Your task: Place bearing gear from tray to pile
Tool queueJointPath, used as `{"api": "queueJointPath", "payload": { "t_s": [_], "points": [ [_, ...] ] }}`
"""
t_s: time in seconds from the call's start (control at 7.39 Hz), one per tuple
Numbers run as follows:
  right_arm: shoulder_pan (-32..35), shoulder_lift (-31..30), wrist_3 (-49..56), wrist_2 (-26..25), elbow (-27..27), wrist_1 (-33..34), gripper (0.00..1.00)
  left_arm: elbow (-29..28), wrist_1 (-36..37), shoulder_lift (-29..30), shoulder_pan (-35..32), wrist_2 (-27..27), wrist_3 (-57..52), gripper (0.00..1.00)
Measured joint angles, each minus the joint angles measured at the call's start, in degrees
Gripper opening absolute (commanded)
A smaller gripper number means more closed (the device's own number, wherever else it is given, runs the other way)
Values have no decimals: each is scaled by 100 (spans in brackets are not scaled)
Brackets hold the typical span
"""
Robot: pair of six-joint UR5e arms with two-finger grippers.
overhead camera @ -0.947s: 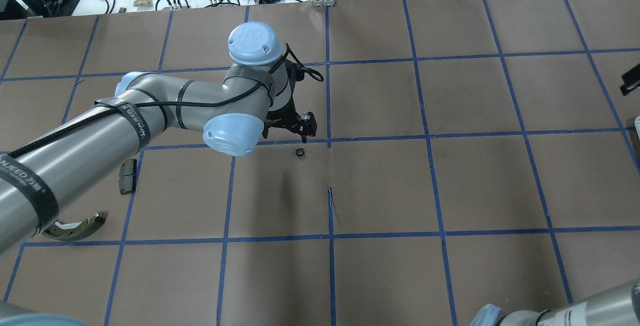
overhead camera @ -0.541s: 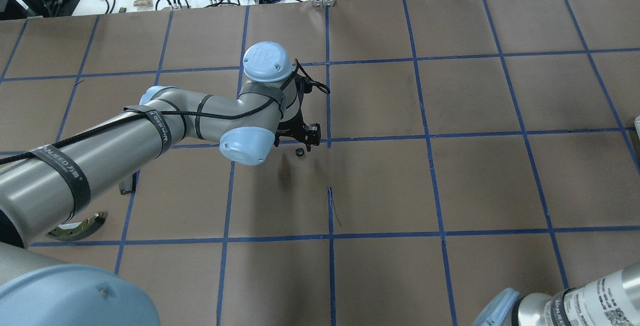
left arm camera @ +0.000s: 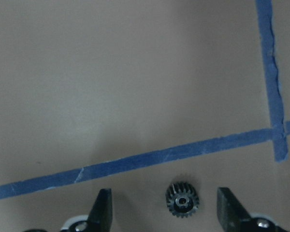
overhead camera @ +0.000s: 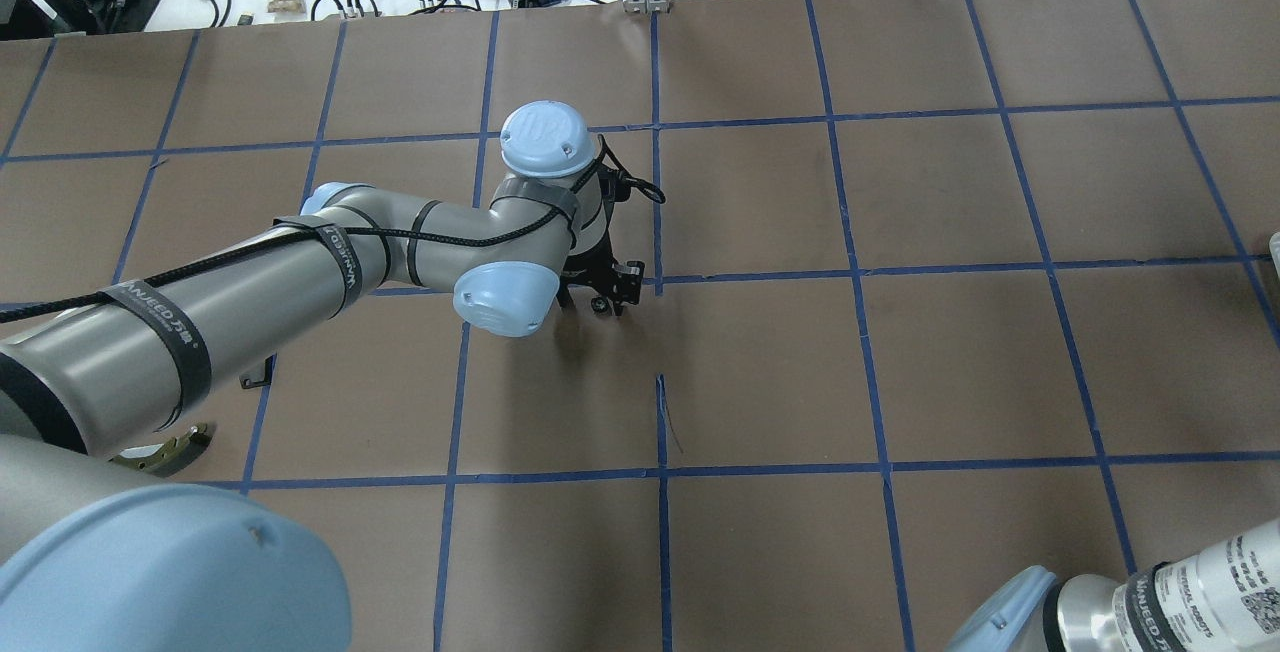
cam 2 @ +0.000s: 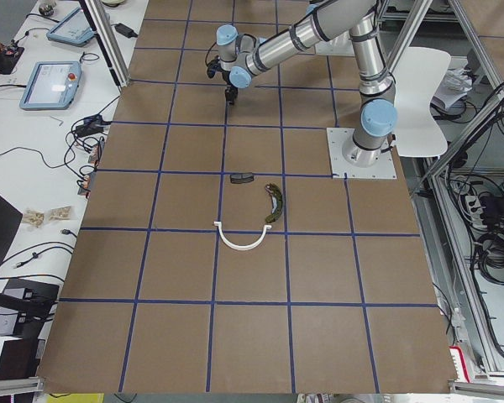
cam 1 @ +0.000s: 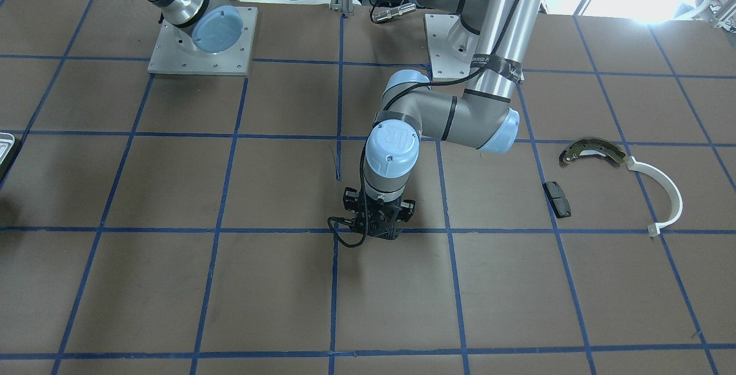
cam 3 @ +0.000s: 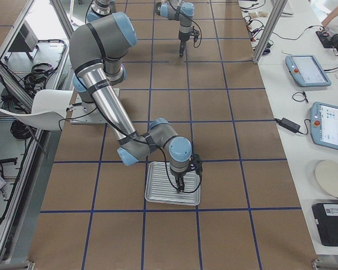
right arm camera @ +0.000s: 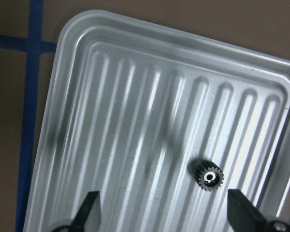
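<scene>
A small dark bearing gear [left arm camera: 182,200] lies on the brown table between the open fingers of my left gripper [left arm camera: 163,194], which is low over it near a blue tape cross [overhead camera: 604,298]. A second bearing gear [right arm camera: 209,176] lies in the ridged silver tray [right arm camera: 111,121]. My right gripper [right arm camera: 163,193] hangs open over that tray [cam 3: 158,188], the gear between its fingers and nearer the right one. The pile is to the left arm's side: a brake shoe [cam 1: 592,149], a white arc [cam 1: 667,191] and a black pad [cam 1: 557,198].
Brown paper with a blue tape grid covers the table. The left arm's wrist [overhead camera: 500,297] hangs over the table beside the gear. Cables and tablets [cam 2: 46,84] lie on the white bench beyond the table's far edge.
My left arm has moved right and down, bringing its open gripper over the gear on the table. The right arm's base joint has shifted a little at the overhead view's bottom right.
</scene>
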State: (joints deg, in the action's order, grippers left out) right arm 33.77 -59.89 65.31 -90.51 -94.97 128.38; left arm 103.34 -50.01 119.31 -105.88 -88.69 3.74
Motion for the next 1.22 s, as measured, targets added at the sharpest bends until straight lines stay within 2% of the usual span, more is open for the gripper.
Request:
{"api": "queueJointPath", "payload": {
  "t_s": [0.14,0.41,0.54,0.68,0.95,1.22],
  "points": [
    [-18,37,16,-1,71,34,89,0,-6,8,-2,1,1,0],
    [-29,249,56,-1,230,63,87,-23,-54,-33,15,-14,20,0],
    [-33,326,88,-6,264,69,75,-60,-123,-111,42,-37,4,0],
    [-38,361,111,-21,282,74,68,-130,-268,-190,99,-73,-68,0],
    [-50,410,123,-143,295,79,64,-586,-1141,-387,687,-328,-649,0],
    [-57,430,130,-204,329,80,62,-1085,-2056,-516,1735,-611,-1421,0]
  ]
}}
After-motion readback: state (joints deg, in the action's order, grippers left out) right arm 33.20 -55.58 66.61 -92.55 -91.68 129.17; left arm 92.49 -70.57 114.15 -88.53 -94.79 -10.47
